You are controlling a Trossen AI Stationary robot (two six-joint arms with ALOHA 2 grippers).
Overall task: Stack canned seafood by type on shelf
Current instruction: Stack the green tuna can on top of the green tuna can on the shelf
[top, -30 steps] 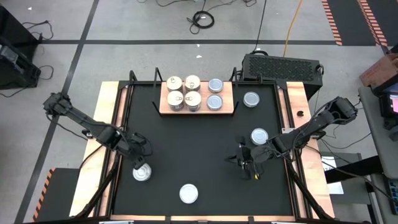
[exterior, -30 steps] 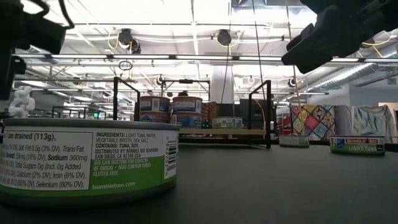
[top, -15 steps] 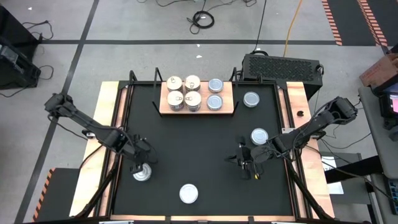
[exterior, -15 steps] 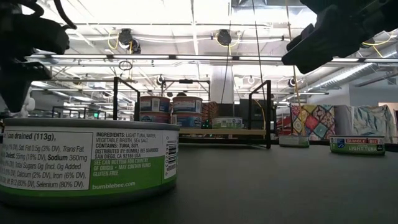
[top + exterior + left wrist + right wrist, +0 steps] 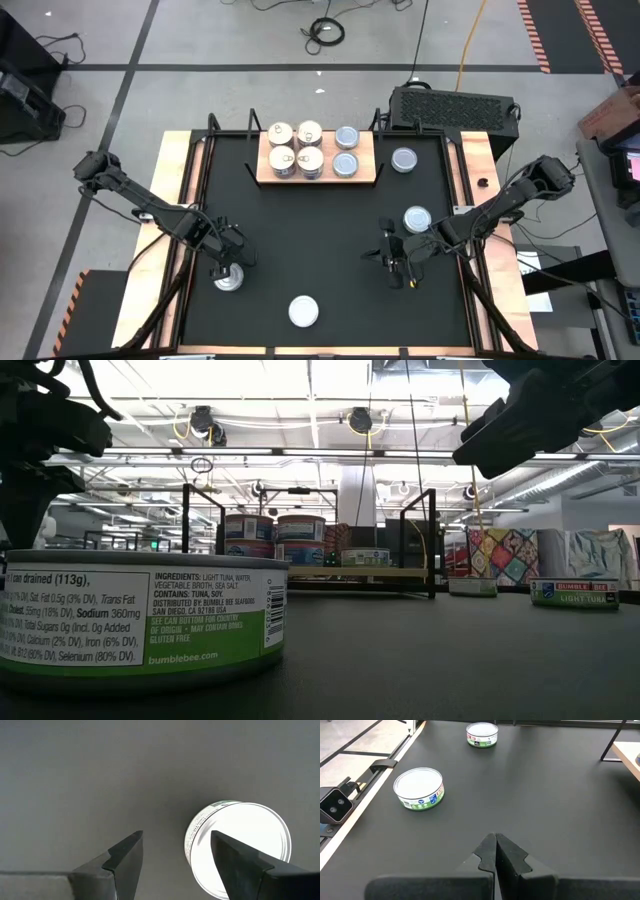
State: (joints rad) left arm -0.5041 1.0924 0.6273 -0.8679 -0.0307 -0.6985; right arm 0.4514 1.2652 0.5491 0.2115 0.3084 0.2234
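Note:
My left gripper (image 5: 228, 262) (image 5: 175, 847) is open and points down near the table's left edge, just above a loose tin (image 5: 228, 281) (image 5: 239, 849) with a pale top and a green-and-white label. In the left wrist view one finger (image 5: 235, 857) stands over the tin's top and the other over bare table; I see no touch. The shelf (image 5: 368, 172) at the far side carries cream-topped tins (image 5: 296, 146) in stacks and silvery-blue tins (image 5: 346, 150). My right gripper (image 5: 395, 257) (image 5: 495, 842) is shut and hovers right of centre.
More loose tins stand on the black table: one at the near edge (image 5: 303, 311) (image 5: 140, 615), one by my right arm (image 5: 417, 218), one right of the shelf (image 5: 404, 159). Wooden strips and black rails border both sides. The table's middle is bare.
My left gripper has moved toward the table's near edge and down, from beside the tin near the left edge to right over it. The tin has not moved.

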